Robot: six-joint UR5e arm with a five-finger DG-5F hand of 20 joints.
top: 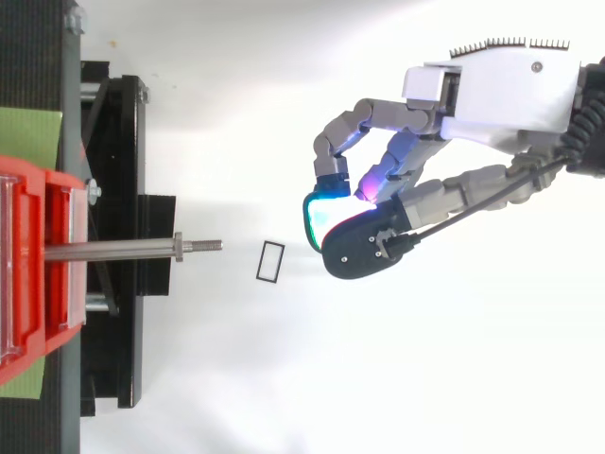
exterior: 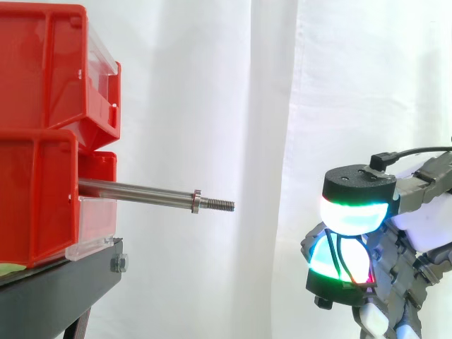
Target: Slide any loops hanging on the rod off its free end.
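The rod (exterior: 138,191) juts level from the lower red bin (exterior: 35,205) at the left of the side view. It points right and ends in a collar (exterior: 196,201) and a short threaded tip (exterior: 220,205) near the frame's centre. The upper red bin (exterior: 42,70) overhangs only the root of the rod, and the black stand (exterior: 56,282) stops short of the collar. Past the collar, the white curtain (exterior: 268,106) shows open above, below and beyond the free end.

In the top view the loop (top: 270,261), a small black rectangular outline, is off the rod. It sits just right of the tip, apart from it and a little lower in the frame, between the tip and the hand. From above it cannot be told whether the loop rests on the white surface or is in the air.

The hand (top: 501,90) comes in from the upper right of the top view. Its fingers are curled in toward the thumb, with thin black strands seen between them in the side view. The glowing pads (top: 321,210) are bunched near the loop without touching it. In the side view the hand sits at the lower right, well apart from the rod's tip.
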